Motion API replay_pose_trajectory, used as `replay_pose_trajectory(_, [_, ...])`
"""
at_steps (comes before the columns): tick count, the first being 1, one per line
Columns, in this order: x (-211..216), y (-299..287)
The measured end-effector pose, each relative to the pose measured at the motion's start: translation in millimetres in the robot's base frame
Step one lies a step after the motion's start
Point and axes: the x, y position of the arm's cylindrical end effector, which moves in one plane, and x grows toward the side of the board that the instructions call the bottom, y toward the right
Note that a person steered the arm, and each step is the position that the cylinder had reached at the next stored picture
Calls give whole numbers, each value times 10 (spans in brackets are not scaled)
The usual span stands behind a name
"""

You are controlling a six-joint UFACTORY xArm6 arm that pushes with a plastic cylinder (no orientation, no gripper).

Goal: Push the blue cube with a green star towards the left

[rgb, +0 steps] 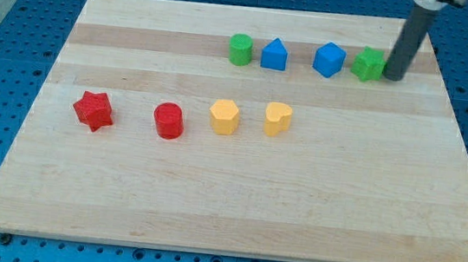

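Observation:
The blue cube (pixel 329 60) lies near the view's top, right of centre. The green star (pixel 368 65) sits just to its right, nearly touching it. My tip (pixel 392 77) rests against the green star's right side, so rod, star and cube stand in a row. Further left in the same row lie a blue triangular block (pixel 274 55) and a green cylinder (pixel 241 50).
A red star (pixel 93 111), a red cylinder (pixel 168 121), a yellow hexagon (pixel 224 117) and a yellow heart-like block (pixel 277 118) form a row across the middle left of the wooden board (pixel 234 210). Blue pegboard surrounds the board.

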Motion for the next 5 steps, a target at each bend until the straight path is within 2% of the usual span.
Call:
replay_pose_trajectory(1, [-56, -334])
replay_pose_trajectory(2, [-56, -352])
replay_pose_trajectory(4, [-81, -868])
replay_pose_trajectory(5, [-85, -910])
